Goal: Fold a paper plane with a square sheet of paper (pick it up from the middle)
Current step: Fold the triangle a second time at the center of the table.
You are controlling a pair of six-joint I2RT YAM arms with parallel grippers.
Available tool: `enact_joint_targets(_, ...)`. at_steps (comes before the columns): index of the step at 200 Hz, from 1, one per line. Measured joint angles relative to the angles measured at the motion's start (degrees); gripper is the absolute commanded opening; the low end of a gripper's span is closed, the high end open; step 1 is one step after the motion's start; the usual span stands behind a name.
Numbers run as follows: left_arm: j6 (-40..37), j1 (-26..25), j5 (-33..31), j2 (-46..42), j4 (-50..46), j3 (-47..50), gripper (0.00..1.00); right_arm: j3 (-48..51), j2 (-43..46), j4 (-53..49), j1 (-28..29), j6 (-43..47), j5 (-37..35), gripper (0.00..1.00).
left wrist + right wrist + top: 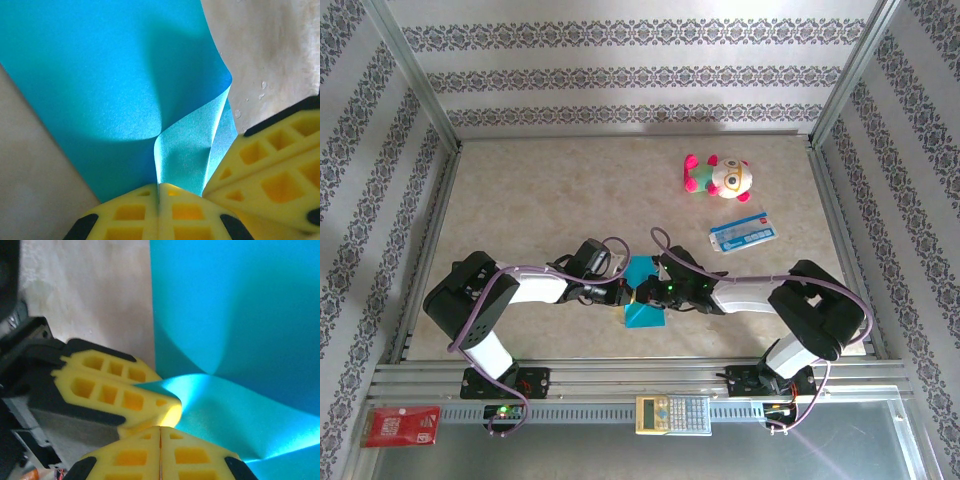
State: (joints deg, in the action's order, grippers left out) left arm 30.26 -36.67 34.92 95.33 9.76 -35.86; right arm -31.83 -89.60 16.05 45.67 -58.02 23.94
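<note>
At the lower centre of the overhead view the two arms meet over the table (520,200), nose to nose. The left gripper (159,197) comes in from the left. Its yellow fingers (130,215) are pressed together on a ridge of the square sheet of paper (95,75), pinched up from the sheet's middle. That raised ridge is likely the reason for the hold, since a flat sheet offers no edge to grab and a lifted pleat gives the start of a lengthwise crease.

The rest of the teal sheet slopes away from the pinch towards the top of the left wrist view, its left edge low against the table.

Just right of the pinch, the right gripper (160,432) has its fingers (195,457) closed flat against each other, tips at the same ridge and almost touching the left gripper. Whether paper is caught between them cannot be told. It seems placed to share or take over the fold.

At upper right, well apart, lie a plush toy (718,177) and a printed card (743,233), clear of the work.
</note>
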Motion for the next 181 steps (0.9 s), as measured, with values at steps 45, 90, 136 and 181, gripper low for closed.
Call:
enact_joint_targets(45,0.0,0.0,0.0,0.0,0.0,0.0,0.0,1.0,-1.2,1.1,1.9,-1.2,-1.0,0.05)
enact_joint_targets(90,0.0,0.0,0.0,0.0,0.1,0.0,0.0,2.9,-1.9,3.3,1.6,-1.6,-1.1,0.05)
enact_joint_targets(136,0.0,0.0,0.1,0.0,0.1,0.0,0.0,2.9,-0.6,2.3,1.4,-1.6,-1.0,0.05)
enact_joint_targets(181,0.0,0.0,0.2,0.1,0.2,0.0,0.0,2.7,-0.1,2.5,3.9,-2.1,-1.2,0.05)
